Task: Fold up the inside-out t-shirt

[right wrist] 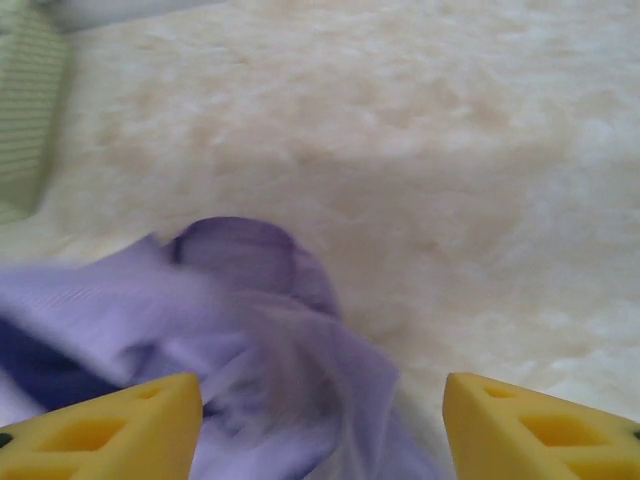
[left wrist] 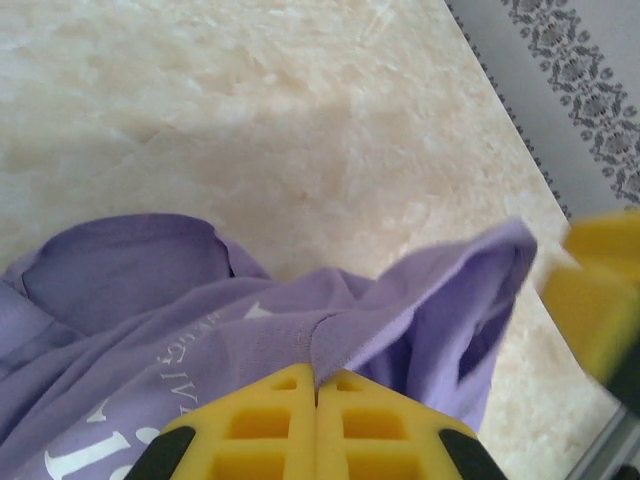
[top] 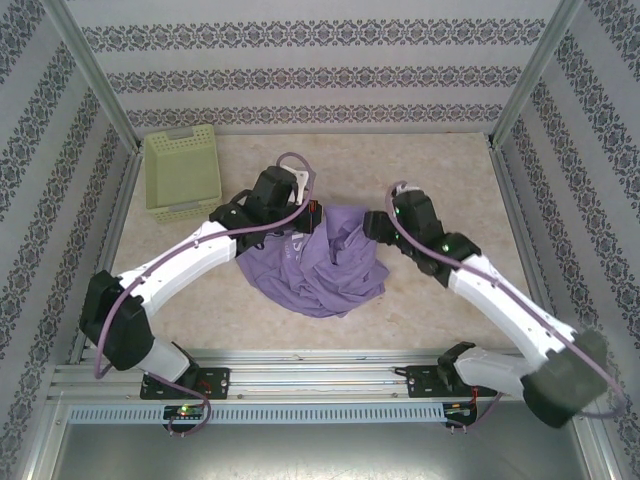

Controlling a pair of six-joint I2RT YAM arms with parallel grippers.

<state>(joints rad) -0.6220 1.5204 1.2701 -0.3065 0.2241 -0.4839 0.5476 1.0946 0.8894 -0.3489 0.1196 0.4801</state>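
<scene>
1. The left fingers (left wrist: pixel 265 430) are closed on a fold of the shirt (top: pixel 325 265), beside the white lettering.
2. The right fingers (right wrist: pixel 120 425) are spread wide over blurred cloth; nothing is gripped.
3. The shirt is bunched mid-tabletop (top: pixel 430 300). Step judged: spreading out, no fold made yet.
4. Next move: a free edge must be taken by the right fingers and the cloth drawn flat.
5. The basket (top: pixel 182 172) is noted far left, apart.

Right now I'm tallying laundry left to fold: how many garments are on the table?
1: the lavender t-shirt, crumpled at the middle of the table, right of the pale green basket. Its heap could hide something smaller underneath.
</scene>
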